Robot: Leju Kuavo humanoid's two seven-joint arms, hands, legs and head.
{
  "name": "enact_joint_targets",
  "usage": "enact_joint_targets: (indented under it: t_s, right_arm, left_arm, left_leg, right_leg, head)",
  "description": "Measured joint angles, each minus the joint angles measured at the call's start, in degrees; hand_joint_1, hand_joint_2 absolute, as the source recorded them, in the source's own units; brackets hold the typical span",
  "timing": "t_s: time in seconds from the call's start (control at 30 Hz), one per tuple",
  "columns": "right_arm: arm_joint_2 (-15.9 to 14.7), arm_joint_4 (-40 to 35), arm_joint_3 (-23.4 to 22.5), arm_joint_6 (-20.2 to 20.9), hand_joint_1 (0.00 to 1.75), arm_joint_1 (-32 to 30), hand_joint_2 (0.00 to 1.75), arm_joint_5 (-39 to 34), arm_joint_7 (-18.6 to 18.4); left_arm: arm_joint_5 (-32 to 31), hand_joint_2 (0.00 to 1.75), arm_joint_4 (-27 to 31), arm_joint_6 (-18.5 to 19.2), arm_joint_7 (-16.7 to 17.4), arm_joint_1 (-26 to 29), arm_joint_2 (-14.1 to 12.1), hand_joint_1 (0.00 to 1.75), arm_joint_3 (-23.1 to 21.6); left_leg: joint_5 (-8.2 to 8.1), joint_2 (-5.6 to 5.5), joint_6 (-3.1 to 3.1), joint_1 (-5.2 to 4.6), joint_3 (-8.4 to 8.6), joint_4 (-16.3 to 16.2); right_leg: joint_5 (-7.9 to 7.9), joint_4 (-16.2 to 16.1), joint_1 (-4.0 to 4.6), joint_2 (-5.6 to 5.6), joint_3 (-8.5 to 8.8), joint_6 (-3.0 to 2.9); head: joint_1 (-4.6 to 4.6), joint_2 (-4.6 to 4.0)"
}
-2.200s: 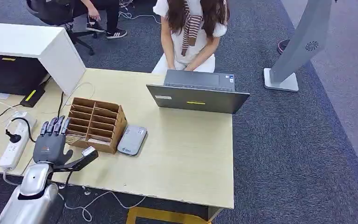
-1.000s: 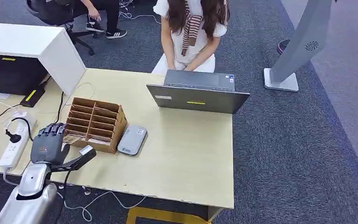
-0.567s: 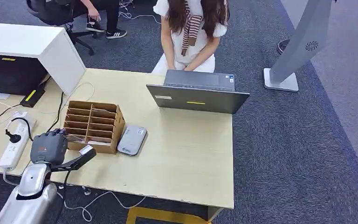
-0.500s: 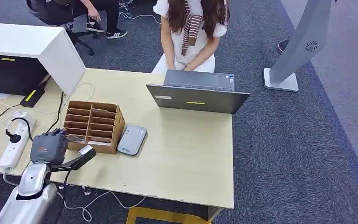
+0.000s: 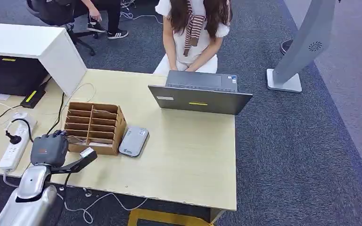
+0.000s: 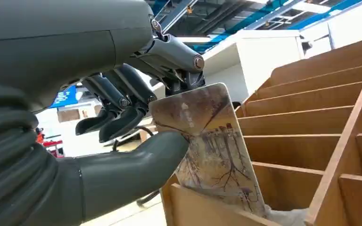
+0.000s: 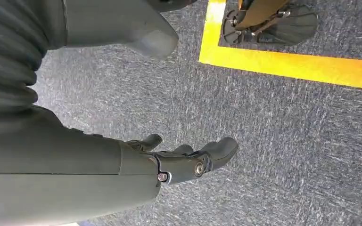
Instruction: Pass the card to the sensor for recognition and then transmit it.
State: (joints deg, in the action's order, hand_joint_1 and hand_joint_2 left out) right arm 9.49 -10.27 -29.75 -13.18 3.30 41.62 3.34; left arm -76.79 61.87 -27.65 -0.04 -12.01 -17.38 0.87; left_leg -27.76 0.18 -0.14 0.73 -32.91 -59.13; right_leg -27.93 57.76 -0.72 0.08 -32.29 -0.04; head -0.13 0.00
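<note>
My left hand [image 5: 50, 149] sits at the near left corner of the wooden card rack [image 5: 95, 126]. In the left wrist view its thumb and fingers [image 6: 136, 99] pinch a picture card [image 6: 207, 146] whose lower end still stands in a rack slot [image 6: 283, 188]. The grey card sensor [image 5: 133, 141] lies flat on the desk just right of the rack. My right hand [image 7: 179, 162] hangs over the carpet with its fingers loosely apart and nothing in it.
A grey laptop [image 5: 199, 96] stands at the desk's far side with a person [image 5: 193, 33] seated behind it. A white power strip [image 5: 15, 141] and cables lie left of my hand. A white box [image 5: 33, 47] sits at the far left. The wooden desk [image 5: 188, 155] is bare right of the sensor.
My left hand's fingers, spread over the rack's corner before, have curled in and closed on the card. The hand has drawn slightly toward me. The rack has shifted slightly; sensor and laptop have not moved.
</note>
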Motion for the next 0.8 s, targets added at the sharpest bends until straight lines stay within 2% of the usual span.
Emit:
enact_joint_targets:
  t_s: [0.17,0.47,0.67,0.8]
  right_arm:
    - [0.00,0.00,-0.50,-0.20,0.00,-0.04,1.75,-0.09,0.57]
    - [0.00,0.00,-1.64,-0.26,0.00,-0.17,1.75,-0.77,1.23]
    - [0.00,0.00,-1.95,-0.24,0.00,-0.21,1.75,-0.68,1.42]
    - [0.00,0.00,-1.97,-0.15,0.00,-0.22,1.75,0.28,1.29]
  left_arm:
    - [0.90,1.75,6.13,-0.55,-1.12,2.34,0.11,1.75,-0.02]
    - [0.97,1.75,22.27,2.03,-0.66,4.00,0.15,1.75,-3.78]
    - [0.68,1.75,26.52,2.62,-0.51,3.85,0.07,1.75,-5.79]
    - [-0.54,1.75,26.63,1.58,1.15,1.80,-0.33,1.75,-6.05]
  left_leg:
    - [0.00,0.00,0.00,0.00,0.00,-0.01]
    - [0.00,-0.01,0.01,-0.01,0.00,-0.02]
    - [0.01,0.00,0.02,0.00,0.01,-0.02]
    - [0.03,-0.02,0.00,0.02,0.00,-0.02]
  right_leg:
    - [0.00,0.00,0.00,0.01,-0.02,0.00]
    - [0.03,-0.01,0.00,0.00,-0.01,0.01]
    - [0.05,-0.01,0.00,0.01,-0.02,0.03]
    - [0.05,-0.01,0.00,-0.01,-0.03,0.03]
  head:
    - [0.00,0.00]
    - [0.00,0.00]
    - [0.00,0.00]
    - [0.00,0.00]
